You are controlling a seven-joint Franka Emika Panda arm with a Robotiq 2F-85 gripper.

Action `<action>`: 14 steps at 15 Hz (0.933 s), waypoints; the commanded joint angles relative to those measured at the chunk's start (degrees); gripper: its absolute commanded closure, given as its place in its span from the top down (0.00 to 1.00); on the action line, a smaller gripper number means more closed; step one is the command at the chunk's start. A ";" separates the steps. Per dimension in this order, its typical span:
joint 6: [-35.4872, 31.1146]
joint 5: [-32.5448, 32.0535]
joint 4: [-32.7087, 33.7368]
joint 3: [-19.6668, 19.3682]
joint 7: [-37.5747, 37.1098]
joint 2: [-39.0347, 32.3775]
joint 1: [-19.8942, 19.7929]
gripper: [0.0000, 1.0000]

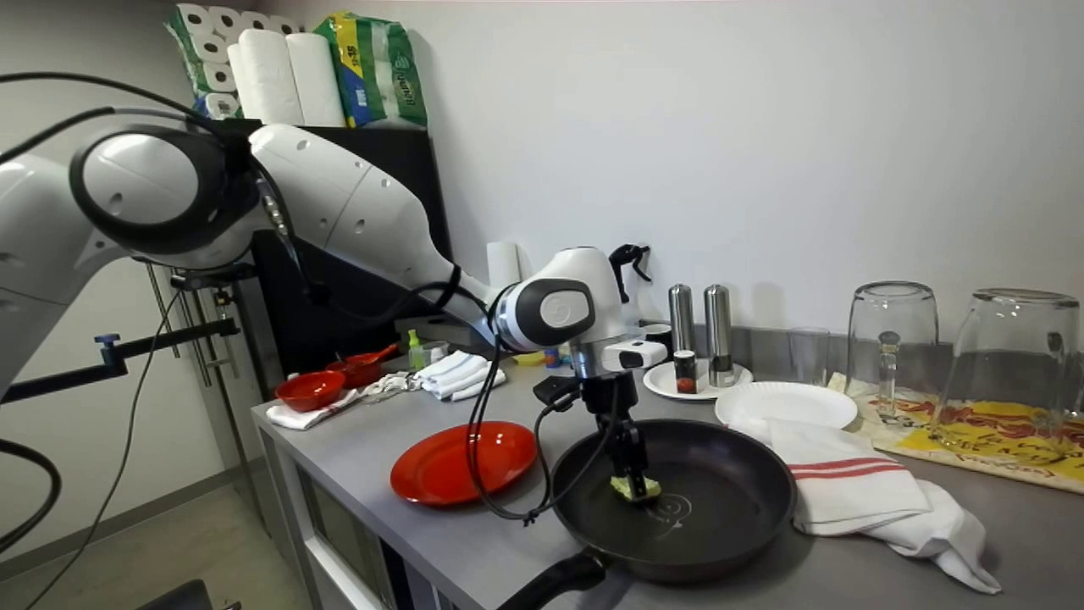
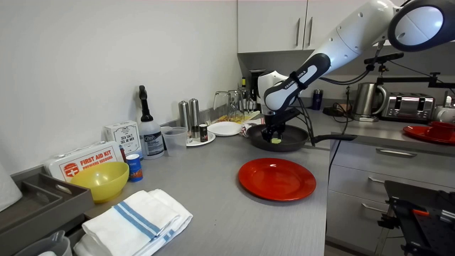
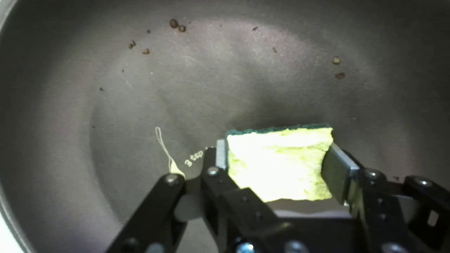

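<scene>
One ragged sponge [image 3: 279,163] between jaws, round pan [image 1: 724,491]

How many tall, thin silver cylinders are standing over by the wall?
2. In both exterior views, one silver cylinder and a second silver cylinder stand upright, side by side, near a small jar. More could be hidden behind the robot arm.

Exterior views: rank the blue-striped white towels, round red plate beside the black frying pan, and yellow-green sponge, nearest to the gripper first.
1. Yellow-green sponge: held in the gripper, inside the black frying pan.
2. Round red plate: beside the pan.
3. Blue-striped white towels: beyond the plate, lower left in an exterior view.
</scene>
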State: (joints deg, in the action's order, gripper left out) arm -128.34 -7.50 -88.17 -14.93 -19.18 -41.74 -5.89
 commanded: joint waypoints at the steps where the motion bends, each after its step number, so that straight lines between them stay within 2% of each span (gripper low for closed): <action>1: -0.50 1.10 -0.55 2.59 -0.16 -2.26 0.96 0.39; 10: -0.18 6.22 -0.31 7.64 1.40 -0.82 0.27 0.39; 13: -3.01 8.38 0.58 6.65 -2.35 -1.98 0.28 0.39; 14: -5.87 8.52 1.01 5.43 -4.83 -2.73 0.52 0.39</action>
State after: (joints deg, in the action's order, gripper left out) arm -128.84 -1.28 -88.09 -8.51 -19.69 -41.00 -5.44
